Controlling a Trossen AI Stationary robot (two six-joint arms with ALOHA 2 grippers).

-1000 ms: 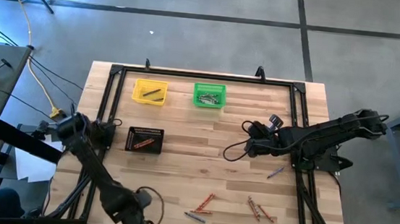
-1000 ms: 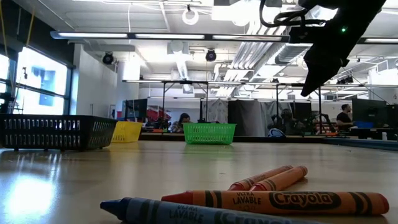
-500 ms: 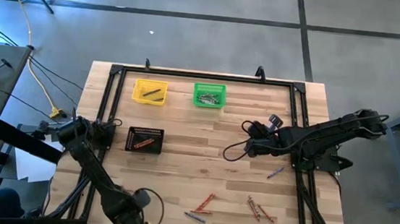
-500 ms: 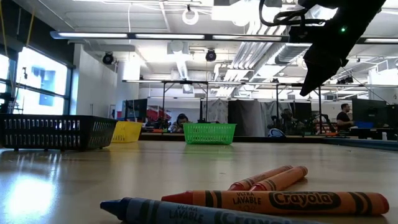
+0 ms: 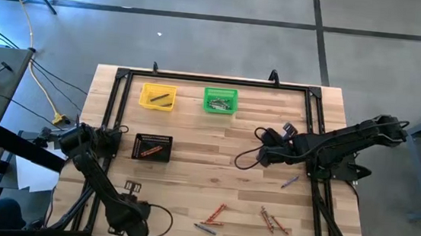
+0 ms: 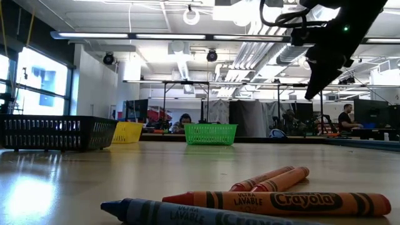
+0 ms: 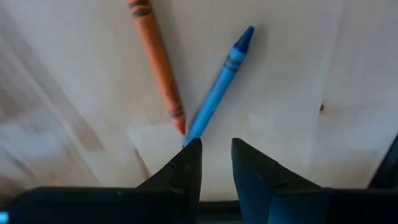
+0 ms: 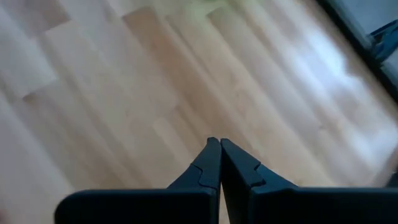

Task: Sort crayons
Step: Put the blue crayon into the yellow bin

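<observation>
1. left wrist view is showing the left gripper (image 7: 216, 163) with its two fingers (image 7: 186, 167) standing a little apart, and nothing is sitting between them.
2. just beyond the tip of one finger, a blue crayon (image 7: 217, 93) is lying on the wooden table (image 7: 311, 74); its near end is almost touching this fingertip.
3. an orange crayon (image 7: 157, 59) is lying beside the blue one, and their near ends are meeting just ahead of the same finger.
4. right wrist view is showing the right gripper (image 8: 219, 163) with its fingers pressed together and holding nothing; only bare wood is lying beyond the tips.
5. high view is placing the left gripper (image 5: 132, 190) at the near left part of the table, and the right gripper (image 5: 262, 156) is hanging over the middle right part.
6. loose crayons (image 5: 216, 213) are lying near the front edge, well apart from the right fingers; more crayons are resting inside the green bin (image 5: 220, 100), the yellow bin (image 5: 157, 96) and the black bin (image 5: 152, 148).
</observation>
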